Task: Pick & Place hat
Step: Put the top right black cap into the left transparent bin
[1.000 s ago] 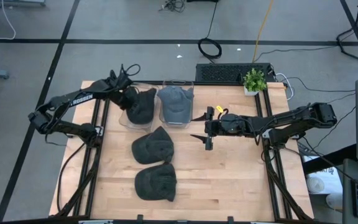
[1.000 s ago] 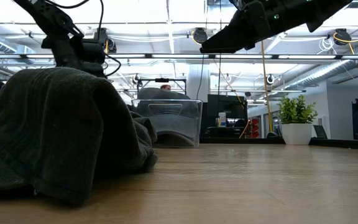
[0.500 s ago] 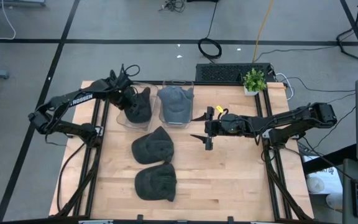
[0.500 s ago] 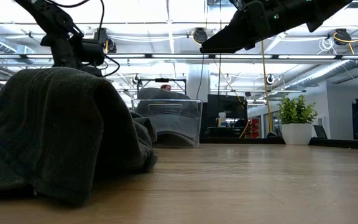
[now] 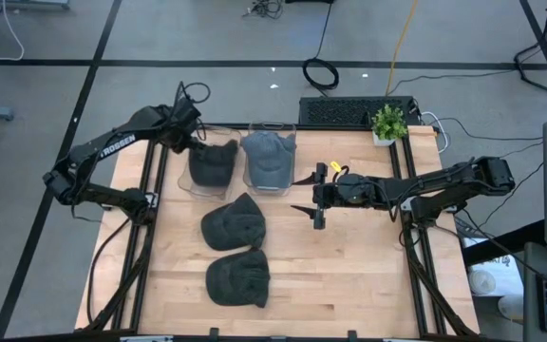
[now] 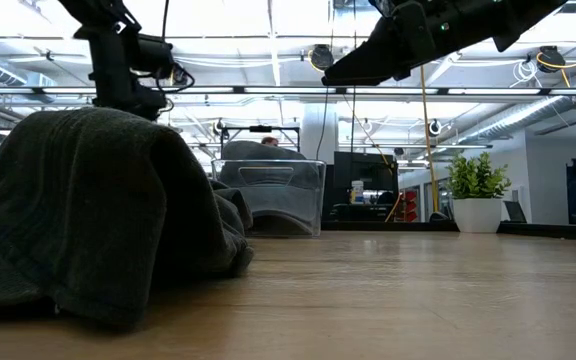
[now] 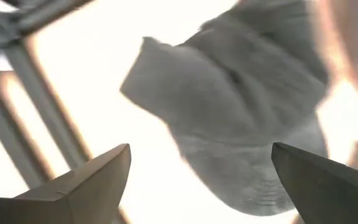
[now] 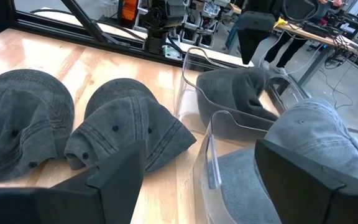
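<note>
A dark grey hat [image 5: 212, 163] lies in the left clear bin [image 5: 185, 179], and it shows as a pale shape [image 7: 247, 106] in the left wrist view. My left gripper [image 5: 192, 140] [image 7: 201, 183] hangs open above the bin's far left corner, pointing down, with nothing between its fingers. A lighter grey hat [image 5: 269, 159] fills the right clear bin [image 5: 284, 129]. Two more dark hats [image 5: 234, 222] [image 5: 238, 278] lie crown up on the wooden table. My right gripper [image 5: 298, 195] [image 8: 207, 180] waits open and level to the right of the bins.
A potted plant [image 5: 388, 123] stands at the table's far right corner, with a keyboard [image 5: 354, 110] behind the far edge. Black frame rails [image 5: 150, 218] run along the table's left and right sides. The right half of the tabletop [image 5: 349, 266] is bare wood.
My left gripper has opened and let go of the dark hat, then risen and drawn back toward the table's far left corner, tipping steeper. The hat has dropped from its tilted hold and now lies settled in the left bin.
</note>
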